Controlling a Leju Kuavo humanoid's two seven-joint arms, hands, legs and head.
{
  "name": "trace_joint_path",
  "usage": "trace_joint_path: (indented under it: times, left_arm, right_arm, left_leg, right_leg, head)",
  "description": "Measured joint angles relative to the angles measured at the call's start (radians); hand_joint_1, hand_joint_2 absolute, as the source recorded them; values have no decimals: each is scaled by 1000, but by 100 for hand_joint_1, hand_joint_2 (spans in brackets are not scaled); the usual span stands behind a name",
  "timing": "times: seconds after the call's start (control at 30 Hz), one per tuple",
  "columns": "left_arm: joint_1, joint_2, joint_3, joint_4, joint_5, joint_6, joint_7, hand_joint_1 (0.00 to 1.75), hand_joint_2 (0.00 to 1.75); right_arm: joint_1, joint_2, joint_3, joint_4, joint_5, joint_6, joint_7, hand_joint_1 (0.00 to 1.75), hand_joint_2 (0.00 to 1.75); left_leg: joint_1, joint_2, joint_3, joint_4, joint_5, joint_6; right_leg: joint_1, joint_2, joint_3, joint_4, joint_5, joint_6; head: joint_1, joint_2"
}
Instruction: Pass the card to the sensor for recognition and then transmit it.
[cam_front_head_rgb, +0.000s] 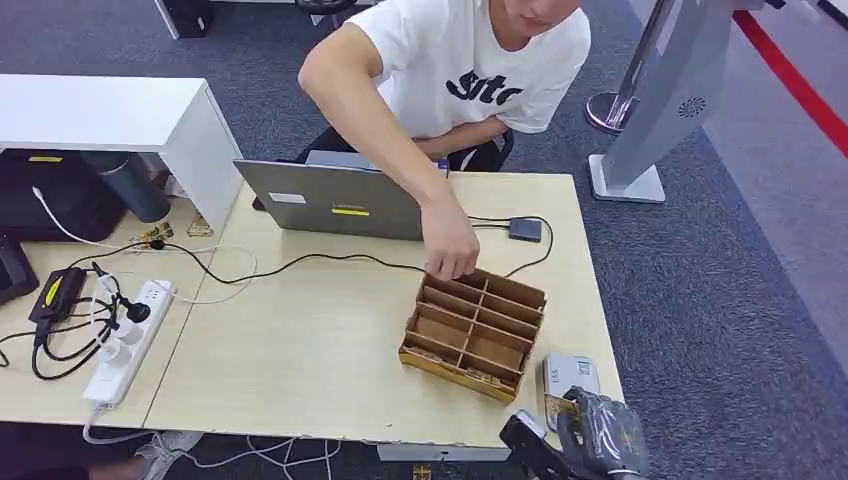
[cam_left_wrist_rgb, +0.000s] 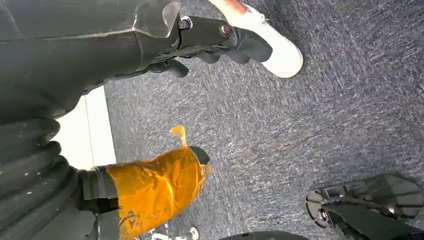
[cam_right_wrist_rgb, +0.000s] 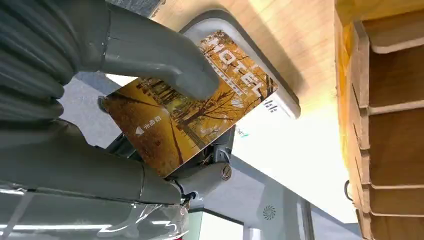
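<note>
The right hand (cam_right_wrist_rgb: 125, 100) grips a hotel key card (cam_right_wrist_rgb: 190, 105), printed with autumn trees and the word HOTEL, its thick grey thumb pressed on the printed face and darker fingers (cam_right_wrist_rgb: 210, 165) under it. The card hangs over the white card reader (cam_right_wrist_rgb: 280, 90), which lies on the wooden bench (cam_front_head_rgb: 300, 340) at about five o'clock in the head view; whether the card touches the reader cannot be told. In the head view the right hand (cam_front_head_rgb: 600, 435) sits at the bench's near edge, just at six o'clock of the reader (cam_front_head_rgb: 570, 375).

Just beside the reader, at nine o'clock of it, stands a wooden compartment box (cam_front_head_rgb: 475, 335). A person (cam_front_head_rgb: 470, 70) in a white T-shirt sits at the bench's far side at twelve o'clock, one hand (cam_front_head_rgb: 450, 250) reaching into the far corner of the box. A grey laptop (cam_front_head_rgb: 330, 200) stands between the person and the box, with a small dark hub (cam_front_head_rgb: 525, 230) at three o'clock of it on a black cable. A white power strip (cam_front_head_rgb: 125, 345) lies at nine o'clock.

The left hand (cam_left_wrist_rgb: 150, 192), wrapped in orange tape, hangs over grey carpet (cam_left_wrist_rgb: 300, 125) with its fingers apart, holding nothing.
</note>
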Motion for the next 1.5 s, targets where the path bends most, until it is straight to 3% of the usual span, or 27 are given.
trace_joint_path:
  times: [0.8, 1.0, 1.13, 1.27, 1.5]
  left_arm:
    - [2, 0, 19, -1, -53, 3, -12, 0, 175]
    - [3, -2, 29, 0, -69, 12, -18, 0, 175]
    - [4, -2, 37, 0, -80, 19, -18, 0, 175]
    - [5, -2, 44, 0, -136, 7, -30, 0, 175]
    - [5, 2, 51, 1, -189, -2, -44, 0, 175]
  right_arm:
    - [-5, -12, 26, -10, -4, -38, 10, 175, 175]
    - [-2, -12, 33, -79, -118, -135, -76, 175, 175]
    - [-11, -12, 71, -162, -172, -158, -99, 175, 175]
    - [-90, -21, 126, -213, -195, -115, -85, 175, 175]
    - [-394, -26, 220, -194, -50, 47, 57, 175, 175]
  left_leg:
    - [0, 0, 0, 0, 0, 0]
    - [0, 0, 0, 0, 0, 0]
    - [0, 1, 0, 0, 0, 0]
    - [0, 3, 1, 0, 0, 0]
    - [0, 5, 0, 0, 5, 0]
  right_leg:
    - [0, 0, 0, 0, 0, 0]
    - [0, 0, 0, 0, 0, 0]
    - [0, 0, 0, 0, 0, 0]
    - [0, 2, 0, 0, 1, -1]
    - [0, 5, -1, 0, 5, 0]
  head:
    - [0, 0]
    - [0, 0]
    - [0, 0]
    - [0, 0]
    - [0, 0]
